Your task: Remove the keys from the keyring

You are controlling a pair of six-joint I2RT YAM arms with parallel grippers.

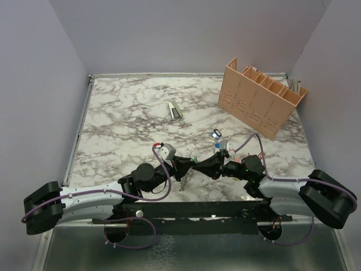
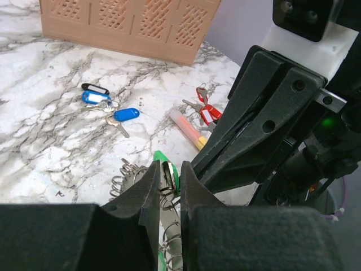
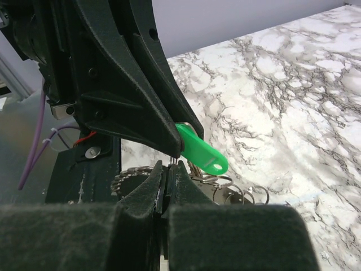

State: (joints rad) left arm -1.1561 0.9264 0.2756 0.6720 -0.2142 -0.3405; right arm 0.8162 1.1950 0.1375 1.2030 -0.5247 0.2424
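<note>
The marbled surface [image 1: 124,124] carries a peach perforated organiser box [image 1: 259,101] at its far right. Both arms reach inward, and their tips meet nose to nose over the near middle.

The left claw [image 2: 167,176] is clenched on the green key [image 3: 204,151]. Its fingers pinch the metal end where the key joins its ring, and the plastic head juts out beyond the tips. The right claw [image 3: 168,175] is clenched tight just under that point. A sliver of thin metal shows at its tips, but I cannot tell whether it truly holds it or has closed on nothing.

The keyring [image 2: 125,176] hangs off the surface, directly below and between the two claws, with its grey coiled band sagging in loose loops. The coming move seems to turn on this: the ring lies beneath both claws and neither arm is clearly nearer. The green key's long axis slants across the line of the two arms, pointing away from the left claw's tips. To slide the key free, one claw would likely have to steady the coil while the other draws the key along the band.

The ring looks springy and open-wound, with a few small thin split rings [image 3: 227,191] dangling beside it. Two blue keys [image 2: 125,115] lie loose on the surface, well apart from the claws. The red-tagged bunch [image 2: 207,113] lies beside a small tube [image 2: 189,127].
</note>
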